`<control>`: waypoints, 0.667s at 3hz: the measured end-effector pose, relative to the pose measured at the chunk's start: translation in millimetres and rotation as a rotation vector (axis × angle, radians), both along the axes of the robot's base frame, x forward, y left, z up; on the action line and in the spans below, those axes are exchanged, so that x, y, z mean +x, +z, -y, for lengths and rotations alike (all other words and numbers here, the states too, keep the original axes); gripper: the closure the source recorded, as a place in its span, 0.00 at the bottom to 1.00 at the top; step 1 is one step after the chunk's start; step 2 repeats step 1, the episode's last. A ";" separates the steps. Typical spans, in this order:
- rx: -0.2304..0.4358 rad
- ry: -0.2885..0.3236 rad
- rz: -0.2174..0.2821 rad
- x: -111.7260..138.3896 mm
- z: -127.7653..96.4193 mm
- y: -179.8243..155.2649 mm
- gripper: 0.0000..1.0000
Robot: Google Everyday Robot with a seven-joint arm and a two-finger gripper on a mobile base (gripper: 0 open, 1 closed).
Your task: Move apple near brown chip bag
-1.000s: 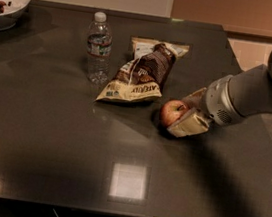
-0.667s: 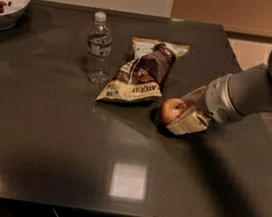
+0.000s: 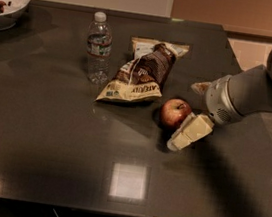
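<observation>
The red apple (image 3: 174, 112) rests on the dark table, just right of the lower end of the brown chip bag (image 3: 141, 75), a small gap apart. The bag lies flat, its cream band with dark lettering towards me. My gripper (image 3: 185, 116) reaches in from the right with its fingers spread on either side of the apple's right half. The near cream finger (image 3: 191, 132) lies low beside the apple, and only the tip of the far finger (image 3: 199, 87) shows behind it. The gripper is open and the apple sits on the table.
A clear water bottle (image 3: 99, 48) stands left of the bag. The flat tan piece at the back is the bag's far end. A white bowl (image 3: 9, 4) sits at the far left corner. The table's right edge (image 3: 251, 96) runs under my arm.
The near finger has moved a little towards the front, away from the apple, widening the gap. The apple and the bag have not moved.
</observation>
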State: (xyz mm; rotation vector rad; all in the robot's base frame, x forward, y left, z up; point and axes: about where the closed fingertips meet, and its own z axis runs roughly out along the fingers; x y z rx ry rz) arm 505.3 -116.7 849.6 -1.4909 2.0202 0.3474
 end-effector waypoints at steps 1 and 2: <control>0.000 0.000 0.000 0.0 -0.1 0.0 0.00; 0.000 0.000 0.000 0.0 -0.1 0.0 0.00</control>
